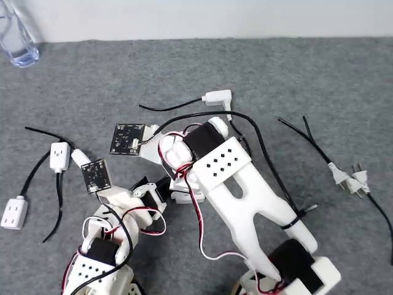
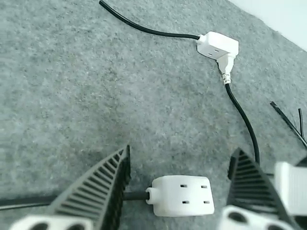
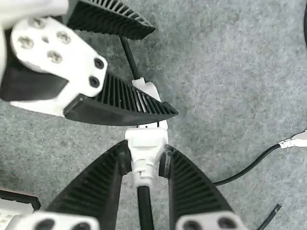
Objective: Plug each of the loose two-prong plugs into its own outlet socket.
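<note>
A white outlet socket (image 2: 180, 195) lies on the grey carpet between the spread fingers of my left gripper (image 2: 182, 151), which is open and touches nothing. Its slots face up and its black cord runs off under one finger. My right gripper (image 3: 145, 146) is shut on a white two-prong plug (image 3: 144, 160) whose black cord trails back between the fingers. The plug's front is clear of the socket's end (image 3: 149, 96), partly under a left finger (image 3: 120, 103); the prongs are not in. In the high view both arms cover this spot.
Another white socket (image 1: 218, 97) at the back has a plug in it. Two more sockets (image 1: 59, 157) (image 1: 13, 213) lie at the left. Three loose plugs (image 1: 338, 175) (image 1: 359, 179) lie at the right. A clear bottle (image 1: 15, 37) stands back left.
</note>
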{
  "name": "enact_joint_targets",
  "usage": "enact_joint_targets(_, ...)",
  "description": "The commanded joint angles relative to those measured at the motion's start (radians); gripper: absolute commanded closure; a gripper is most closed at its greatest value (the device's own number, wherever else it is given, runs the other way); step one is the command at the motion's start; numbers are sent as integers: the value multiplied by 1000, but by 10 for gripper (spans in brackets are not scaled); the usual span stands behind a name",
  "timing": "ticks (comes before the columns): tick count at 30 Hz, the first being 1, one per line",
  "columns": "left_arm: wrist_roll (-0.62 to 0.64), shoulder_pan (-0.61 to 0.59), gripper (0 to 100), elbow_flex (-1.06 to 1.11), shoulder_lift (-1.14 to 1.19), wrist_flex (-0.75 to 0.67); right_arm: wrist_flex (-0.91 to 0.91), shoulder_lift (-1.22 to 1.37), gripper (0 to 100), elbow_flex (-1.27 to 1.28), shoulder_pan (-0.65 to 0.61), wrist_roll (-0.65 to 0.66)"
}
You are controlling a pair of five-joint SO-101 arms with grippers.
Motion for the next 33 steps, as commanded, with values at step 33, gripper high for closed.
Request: enact_joint_targets(33,-28,-517,682,-12,-9,80,-170,154,989,150,197,307)
